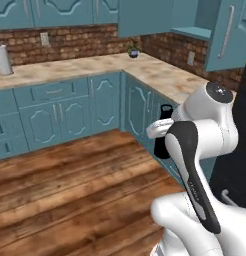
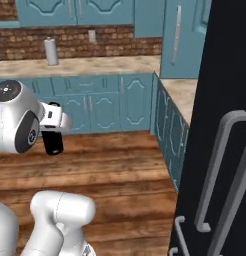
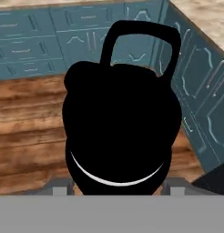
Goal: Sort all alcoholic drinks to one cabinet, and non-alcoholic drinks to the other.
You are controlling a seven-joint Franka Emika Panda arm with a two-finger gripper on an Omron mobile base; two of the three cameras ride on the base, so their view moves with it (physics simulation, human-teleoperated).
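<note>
The black flask (image 3: 120, 132) sits closest to the hand camera, its loop-handled cap (image 3: 141, 43) pointing toward twelve o'clock; the gripper (image 3: 114, 189) has its jaws closed on the flask's body at about half their spread, one fingertip (image 3: 57, 187) at seven o'clock and the other at five o'clock of it; from the left base view the flask (image 1: 164, 134) hangs in the air above the wooden floor (image 1: 70, 185), just beside the teal base units (image 1: 140, 107), clear of the marble surface (image 1: 160, 75); the base cabinets (image 1: 145, 15) lie up at ten to two o'clock. It looks stiff and smooth-sided, likely fairly heavy for its size and prone to slip or swing; a grip around the mid-body seems soundest, since the thin loop would let it pivot.
</note>
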